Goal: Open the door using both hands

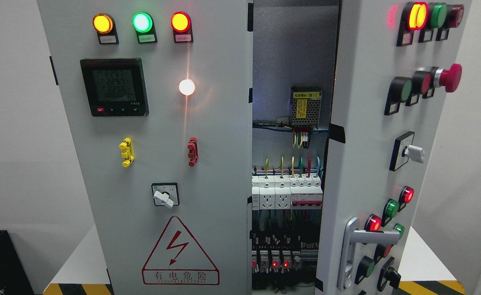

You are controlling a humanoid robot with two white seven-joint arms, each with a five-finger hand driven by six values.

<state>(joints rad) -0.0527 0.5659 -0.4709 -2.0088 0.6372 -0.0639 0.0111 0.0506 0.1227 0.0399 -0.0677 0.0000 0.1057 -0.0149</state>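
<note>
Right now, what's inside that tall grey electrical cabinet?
Inside the tall grey electrical cabinet: a yellow-labelled mesh power supply, coloured wires, white breakers and red-lit relays. The closed left door and half-open right door hide the rest.

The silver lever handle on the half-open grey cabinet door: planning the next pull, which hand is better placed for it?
Probably the right: the silver lever handle sits low on the right-hand grey door, the side that arm enters from. Neither hand shows, so this is only a judgement.

Grey steel cabinet doors (220, 164), lamps amber, green, red

Red-bordered lightning warning triangle (180, 252); yellow-and-black striped floor tape (427, 287); red mushroom-shaped stop button (451, 77); black-framed digital meter (114, 87).
</note>
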